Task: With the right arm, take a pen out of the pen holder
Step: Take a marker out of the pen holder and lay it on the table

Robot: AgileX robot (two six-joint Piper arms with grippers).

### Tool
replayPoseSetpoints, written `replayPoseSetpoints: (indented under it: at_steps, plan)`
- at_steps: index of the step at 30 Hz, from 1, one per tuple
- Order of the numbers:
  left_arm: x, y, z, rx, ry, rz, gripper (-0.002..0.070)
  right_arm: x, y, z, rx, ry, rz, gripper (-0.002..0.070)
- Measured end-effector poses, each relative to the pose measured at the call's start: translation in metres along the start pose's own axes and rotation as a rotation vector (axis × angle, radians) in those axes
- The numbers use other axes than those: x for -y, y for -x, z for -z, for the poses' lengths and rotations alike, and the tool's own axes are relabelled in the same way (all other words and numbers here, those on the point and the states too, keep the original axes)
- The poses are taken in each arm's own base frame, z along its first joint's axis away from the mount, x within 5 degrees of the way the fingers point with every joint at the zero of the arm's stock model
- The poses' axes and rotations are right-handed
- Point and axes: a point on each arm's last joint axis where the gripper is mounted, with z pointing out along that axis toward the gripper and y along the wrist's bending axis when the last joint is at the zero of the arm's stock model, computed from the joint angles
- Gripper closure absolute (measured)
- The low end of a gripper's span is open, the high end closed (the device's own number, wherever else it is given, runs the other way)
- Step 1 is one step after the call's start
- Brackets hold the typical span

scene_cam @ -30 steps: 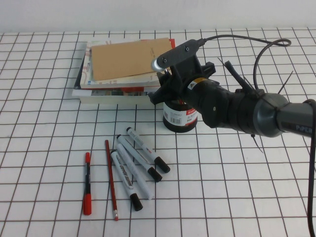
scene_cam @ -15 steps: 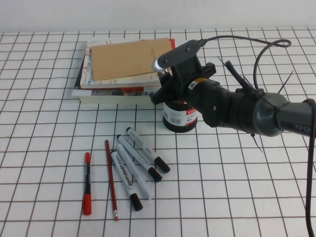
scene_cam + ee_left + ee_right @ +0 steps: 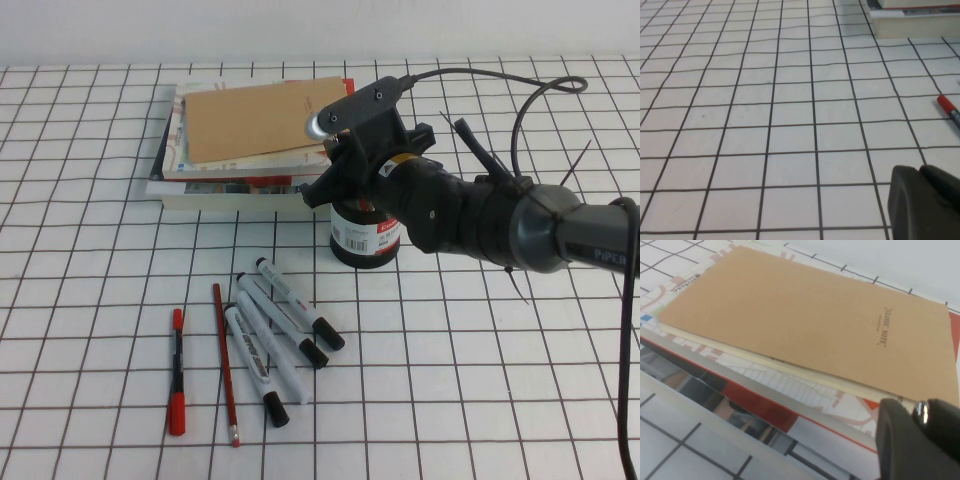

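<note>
Right gripper (image 3: pixel 348 192) hangs over the pen holder (image 3: pixel 365 238) near the table's (image 3: pixel 480 380) rear edge, fingers pinched on a silver-tipped pen (image 3: pixel 921 411). A shallow grip could slip or drag the holder up. Left gripper (image 3: pixel 925 205) sits parked front-left.

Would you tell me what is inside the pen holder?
Inside the pen holder nothing shows: the right gripper covers its mouth; only its labelled wall is visible. The left gripper hangs over the table.
</note>
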Motion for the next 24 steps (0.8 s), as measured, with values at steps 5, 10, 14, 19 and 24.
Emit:
replayPoseSetpoints:
  at_steps: [5,10,14,19,24]
  plan:
    - [0.000,0.000,0.000,0.000,0.000,0.000,0.0679,0.000,0.000,0.000,-0.001,-0.002,-0.010,0.0608]
    - [0.000,0.000,0.000,0.000,0.000,0.000,0.0679,0.001,0.000,0.000,-0.004,-0.007,-0.030,0.0608]
    - [0.000,0.000,0.000,0.000,0.000,0.000,0.0679,0.001,0.008,0.005,0.005,-0.001,-0.040,0.0608]
    - [0.000,0.000,0.000,0.000,0.000,0.000,0.0679,0.005,0.037,0.024,0.069,0.000,-0.053,0.0608]
    - [0.000,0.000,0.000,0.000,0.000,0.000,0.0680,0.010,0.071,0.051,0.138,0.012,-0.064,0.0609]
